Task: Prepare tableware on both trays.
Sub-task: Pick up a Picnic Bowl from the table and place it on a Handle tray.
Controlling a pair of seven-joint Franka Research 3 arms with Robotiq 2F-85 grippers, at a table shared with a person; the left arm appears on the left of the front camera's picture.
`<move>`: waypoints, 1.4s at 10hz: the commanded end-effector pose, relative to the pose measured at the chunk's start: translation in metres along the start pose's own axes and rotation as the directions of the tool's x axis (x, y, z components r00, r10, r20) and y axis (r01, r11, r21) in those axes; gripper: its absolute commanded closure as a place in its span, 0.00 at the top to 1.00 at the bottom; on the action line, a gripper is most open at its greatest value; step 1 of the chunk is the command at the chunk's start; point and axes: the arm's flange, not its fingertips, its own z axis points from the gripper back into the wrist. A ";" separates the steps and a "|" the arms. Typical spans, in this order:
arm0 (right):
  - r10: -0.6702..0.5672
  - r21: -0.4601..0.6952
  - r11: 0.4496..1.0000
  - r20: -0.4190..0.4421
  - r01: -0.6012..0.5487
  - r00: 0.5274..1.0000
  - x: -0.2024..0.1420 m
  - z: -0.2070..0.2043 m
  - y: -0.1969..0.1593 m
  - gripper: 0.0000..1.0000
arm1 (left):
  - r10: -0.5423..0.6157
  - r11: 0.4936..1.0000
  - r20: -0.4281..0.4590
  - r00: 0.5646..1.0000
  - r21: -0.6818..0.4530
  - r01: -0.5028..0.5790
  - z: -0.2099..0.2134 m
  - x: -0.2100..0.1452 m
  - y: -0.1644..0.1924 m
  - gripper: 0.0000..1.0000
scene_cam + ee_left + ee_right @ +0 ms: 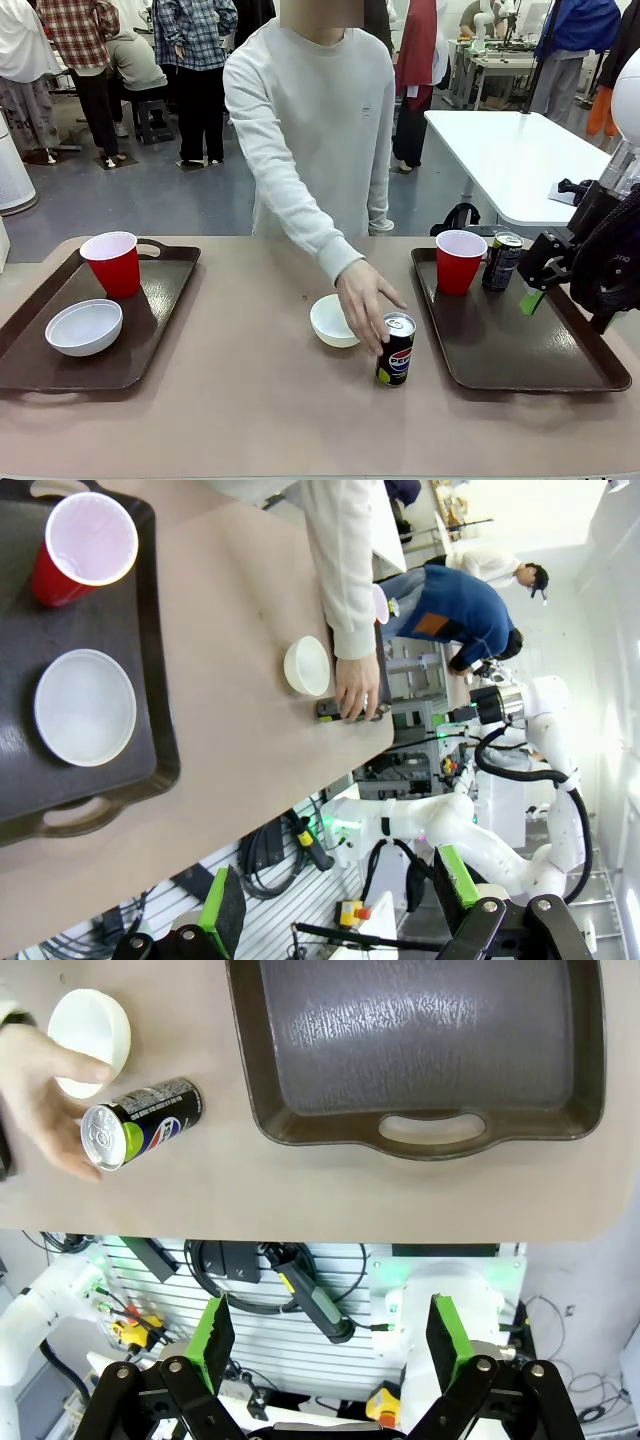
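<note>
Now, right gripper [330, 1340]: my two fingers stand wide apart with nothing between them; from the front it hangs raised over the outer side of the right tray [520, 355].
left gripper [340, 895]: spread just as wide, green pads well apart, nothing held.
left tray [150, 320]: carries a red cup [112, 262] at its far end and a white bowl [84, 327] nearer to me, both upright.
right tray: carries a second red cup [460, 260] with a dark can [502, 261] just beside it, both at the far end.
table [250, 410], between the trays: a second white bowl [333, 320] and the Pepsi can [396, 350] stand just beside each other, on neither tray.
person's hand [362, 298]: reaches across from the far side, fingers on the top rim of the Pepsi can.
</note>
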 end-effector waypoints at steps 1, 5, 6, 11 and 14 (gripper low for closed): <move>0.004 -0.004 1.000 0.001 -0.004 1.000 0.000 0.000 0.001 1.00 | -0.024 1.000 0.008 1.000 -0.018 0.024 -0.002 -0.002 0.001 1.00; 0.004 -0.004 1.000 0.001 -0.004 1.000 0.000 0.000 0.001 1.00 | -0.024 1.000 0.008 1.000 -0.018 0.024 -0.002 -0.002 0.001 1.00; 0.004 -0.004 1.000 0.001 -0.004 1.000 0.000 0.000 0.001 1.00 | -0.024 1.000 0.008 1.000 -0.018 0.024 -0.002 -0.002 0.001 1.00; 0.003 0.000 1.000 -0.001 -0.003 1.000 0.000 0.000 0.001 1.00 | -0.024 1.000 0.008 1.000 -0.018 0.024 -0.002 -0.002 0.001 1.00; -0.030 -0.012 1.000 -0.083 0.029 0.996 0.054 0.007 0.080 1.00 | -0.024 1.000 0.008 1.000 -0.018 0.024 -0.002 -0.002 0.001 1.00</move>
